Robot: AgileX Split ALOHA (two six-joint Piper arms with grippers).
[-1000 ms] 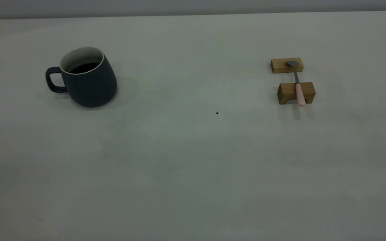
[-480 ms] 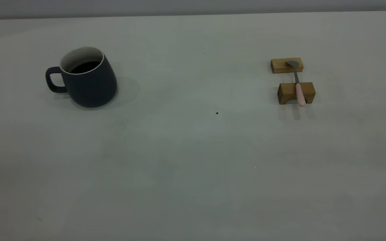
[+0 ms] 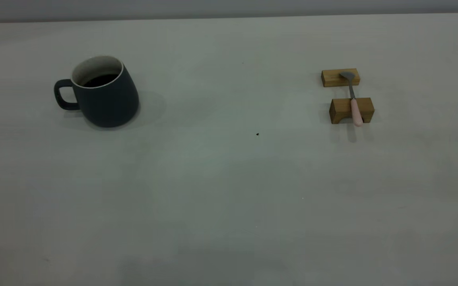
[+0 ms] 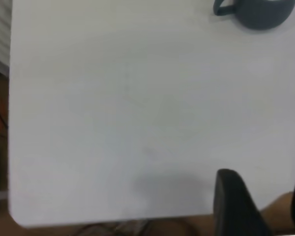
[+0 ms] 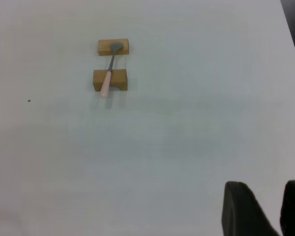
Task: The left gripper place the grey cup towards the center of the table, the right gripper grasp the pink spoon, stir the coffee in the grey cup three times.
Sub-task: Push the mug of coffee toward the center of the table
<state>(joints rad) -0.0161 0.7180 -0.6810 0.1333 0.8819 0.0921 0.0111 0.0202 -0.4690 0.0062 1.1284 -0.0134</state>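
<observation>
left gripper (image 4: 258,204) hanging over the near table (image 3: 229,190) edge, fingers apart, empty | right gripper (image 5: 258,209) likewise spread, far from pink spoon (image 3: 354,104) | spoon bridging two wooden blocks (image 3: 350,95), probably raised for grasping | grey cup (image 3: 103,93) sitting left, coffee (image 3: 101,80) inside

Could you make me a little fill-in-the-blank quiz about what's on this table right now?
1. The grey cup holds dark ____.
2. The pink spoon rests across two wooden ____.
3. In the exterior view, the cup's handle points to the ____.
4. The spoon's handle is coloured ____.

Missing words: coffee; blocks; left; pink
</observation>
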